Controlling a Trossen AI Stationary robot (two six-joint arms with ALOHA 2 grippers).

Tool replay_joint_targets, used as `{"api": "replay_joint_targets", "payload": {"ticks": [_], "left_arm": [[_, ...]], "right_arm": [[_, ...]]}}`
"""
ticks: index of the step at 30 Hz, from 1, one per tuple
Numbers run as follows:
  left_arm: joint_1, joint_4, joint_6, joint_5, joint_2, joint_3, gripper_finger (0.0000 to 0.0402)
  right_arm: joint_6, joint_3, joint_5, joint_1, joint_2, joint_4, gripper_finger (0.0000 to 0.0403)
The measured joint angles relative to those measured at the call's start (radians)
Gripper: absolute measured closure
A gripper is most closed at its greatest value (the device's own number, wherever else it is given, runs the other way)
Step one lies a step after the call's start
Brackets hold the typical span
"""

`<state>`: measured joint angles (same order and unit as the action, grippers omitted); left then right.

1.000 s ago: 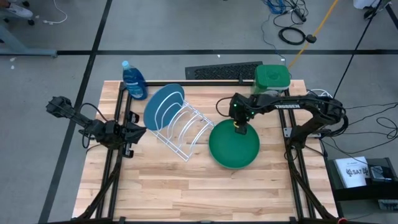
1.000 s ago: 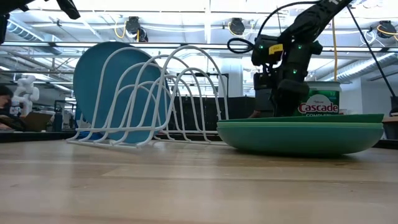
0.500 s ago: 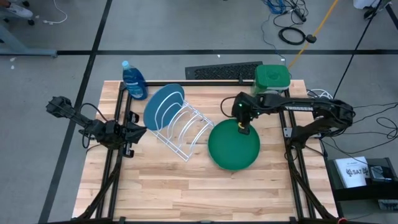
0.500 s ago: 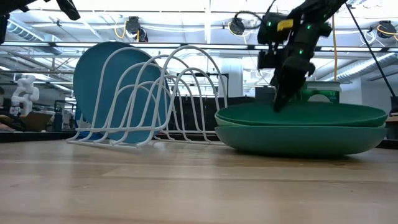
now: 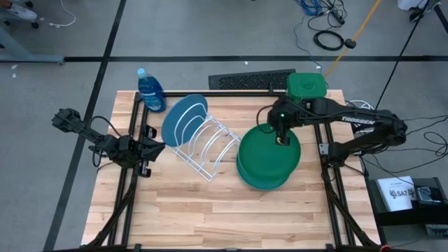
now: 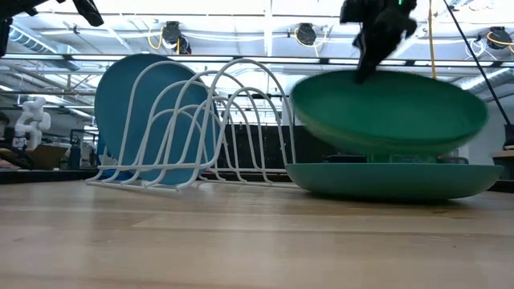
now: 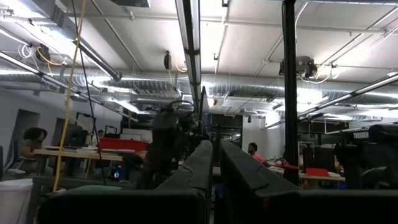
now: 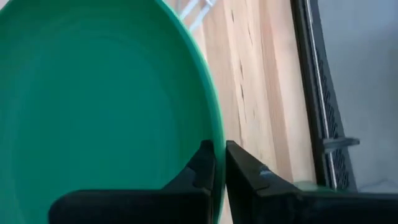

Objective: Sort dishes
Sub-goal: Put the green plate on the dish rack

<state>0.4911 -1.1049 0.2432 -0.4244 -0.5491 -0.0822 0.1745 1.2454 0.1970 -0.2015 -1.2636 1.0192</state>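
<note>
The dark green plate (image 5: 269,155) hangs in the air just right of the counter's middle, tilted, lifted clear of the teal plate (image 6: 393,180) that lies flat on the wood under it. The right gripper (image 5: 283,140) has its jaws pinching the dark green plate's rim on the side nearest the counter's back edge; the right wrist view shows the 2 dark fingers (image 8: 245,171) pressed against either face of the rim. That arm reaches in from the right edge, elbow out beyond the counter, forearm stretched toward the middle and wrist bent down to the plate.

A blue plate (image 5: 183,117) stands upright in the white wire rack (image 5: 210,147) toward the back left. A blue bottle (image 5: 150,90) stands at the back left corner, a green-lidded tub (image 5: 306,87) at the back right.

The left gripper (image 5: 148,150) waits at the left edge, its jaws pressed together.
</note>
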Motion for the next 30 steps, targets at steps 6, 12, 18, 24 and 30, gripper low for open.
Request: {"api": "replay_joint_targets", "payload": {"ticks": [6, 12, 18, 24, 30], "left_arm": [[0.0, 0.0, 0.0, -0.001, 0.0, 0.0, 0.0371], [0.0, -0.001, -0.001, -0.001, 0.0, 0.0, 0.0371], [0.0, -0.01, -0.002, -0.001, 0.0, 0.0, 0.0371], [0.0, -0.015, -0.015, -0.001, 0.0, 0.0, 0.0371], [0.0, -0.015, -0.028, -0.001, 0.0, 0.0, 0.0371]], "right_arm": [[0.001, 0.053, 0.006, 0.032, -0.002, 0.009, 0.0394], [-0.047, 0.051, 0.014, 0.033, -0.073, 0.043, 0.0393], [-0.058, 0.051, -0.017, 0.033, -0.231, 0.052, 0.0383], [-0.041, 0.051, -0.025, 0.033, -0.394, 0.045, 0.0367], [-0.017, 0.051, -0.02, 0.033, -0.488, 0.023, 0.0316]]}}
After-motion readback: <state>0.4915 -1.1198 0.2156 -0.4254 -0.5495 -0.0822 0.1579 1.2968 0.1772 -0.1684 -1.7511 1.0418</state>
